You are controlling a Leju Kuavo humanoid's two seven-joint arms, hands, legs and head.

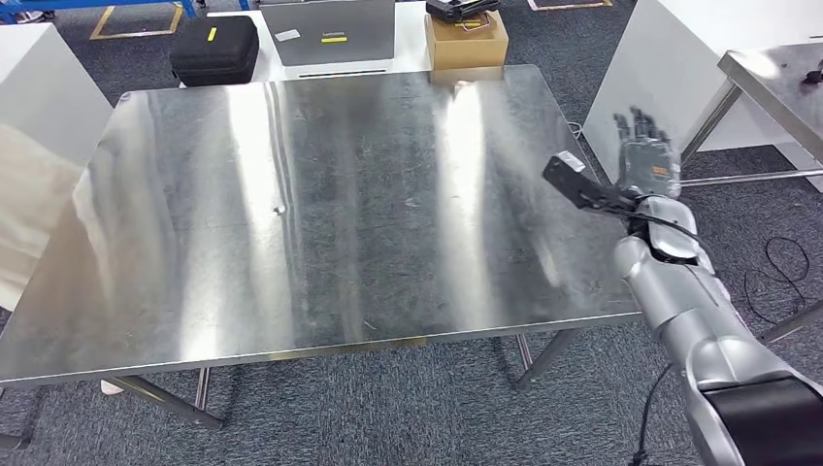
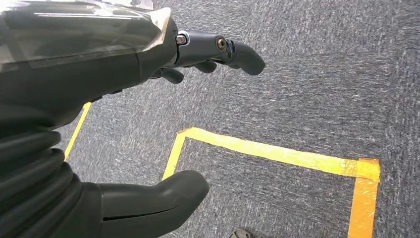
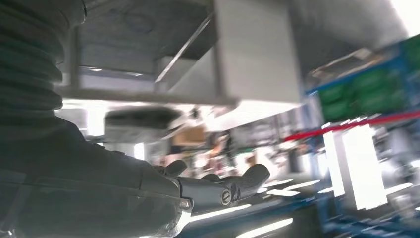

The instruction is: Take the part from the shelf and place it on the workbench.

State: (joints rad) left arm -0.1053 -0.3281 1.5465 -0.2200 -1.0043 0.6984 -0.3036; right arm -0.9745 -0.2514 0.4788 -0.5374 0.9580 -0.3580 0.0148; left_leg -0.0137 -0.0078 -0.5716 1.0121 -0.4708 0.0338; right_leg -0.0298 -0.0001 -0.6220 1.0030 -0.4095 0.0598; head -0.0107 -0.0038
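Head view showed the right hand (image 1: 648,155) raised just beside the steel workbench (image 1: 320,214), off its right edge, fingers spread and holding nothing. Left wrist view had the left hand (image 2: 148,124) hanging over grey carpet and yellow floor tape (image 2: 277,153), thumb and fingers apart, likewise empty. Beyond the workbench's far edge sat a black case (image 1: 215,49) and a cardboard box (image 1: 466,41). Neither the part nor its shelf could be made out, so its weight, stiffness and best gripping spot could not be judged; the blurred right wrist view suggested motion.
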